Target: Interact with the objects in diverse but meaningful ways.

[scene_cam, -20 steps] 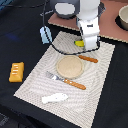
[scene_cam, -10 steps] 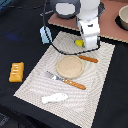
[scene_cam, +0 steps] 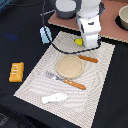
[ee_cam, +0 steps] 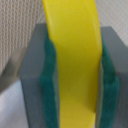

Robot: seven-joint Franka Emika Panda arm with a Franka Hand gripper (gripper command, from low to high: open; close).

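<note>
My gripper (ee_cam: pixel 75 70) is clenched on the yellow plastic toy banana (ee_cam: pixel 74 60); in the wrist view the fruit fills the gap between the two green pads (ee_cam: pixel 51 85) and touches both. In the exterior view the banana (scene_cam: pixel 79 41) shows only as a small yellow piece beside my white arm, over the 12 o'clock edge of the woven beige placemat (scene_cam: pixel 35 80). Compared with half a second ago, my gripper has closed on the banana and risen a little. The round tan plate (scene_cam: pixel 69 66) lies at the middle of the placemat, the white toy fish (scene_cam: pixel 55 98) toward 6 o'clock, and the orange ridged bread-like block (scene_cam: pixel 16 71) at 9 o'clock, off the placemat. The pale blue tag on my cable hangs near 11 o'clock.
</note>
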